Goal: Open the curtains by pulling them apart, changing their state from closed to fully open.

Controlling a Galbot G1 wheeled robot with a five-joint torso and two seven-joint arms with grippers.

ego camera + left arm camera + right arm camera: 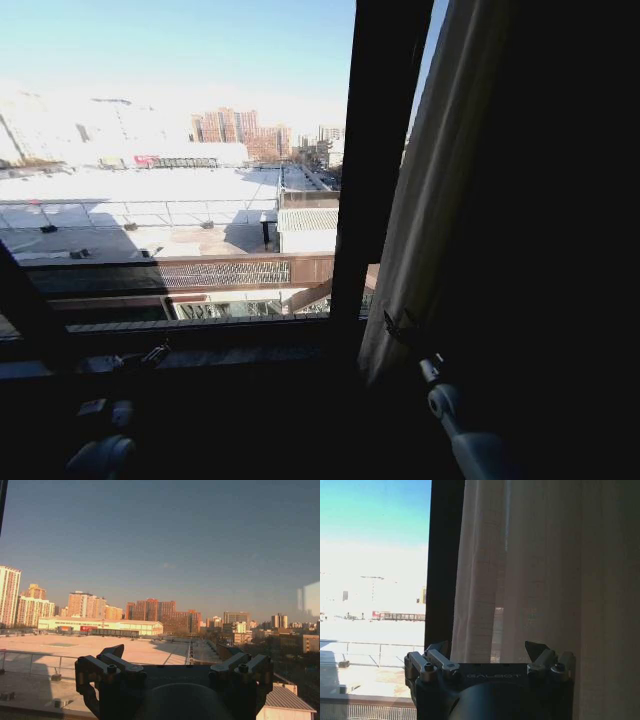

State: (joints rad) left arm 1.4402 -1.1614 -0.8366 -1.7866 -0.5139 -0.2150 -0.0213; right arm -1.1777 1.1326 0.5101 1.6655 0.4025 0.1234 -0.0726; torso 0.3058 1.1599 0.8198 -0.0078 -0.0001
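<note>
Right gripper (pixel 491 652) raised on its outstretched arm, fingers spread; left gripper (pixel 172 655) low, likewise spread.

One curtain panel (pixel 420 220), two window frame posts (pixel 365 160), two grippers: left (pixel 172 655), right (pixel 492 650).

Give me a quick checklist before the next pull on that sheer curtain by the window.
1. Curtain gathered at the right of the window frame: ok.
2. Glass on the left uncovered: ok, city view open.
3. Right claw open, fingers either side of the fabric edge: ok.
4. Right claw gripping fabric: not ok, no grip yet.
5. Left claw open, facing bare glass, no fabric between fingers: ok.
6. A left curtain panel fully open: cannot tell.
</note>
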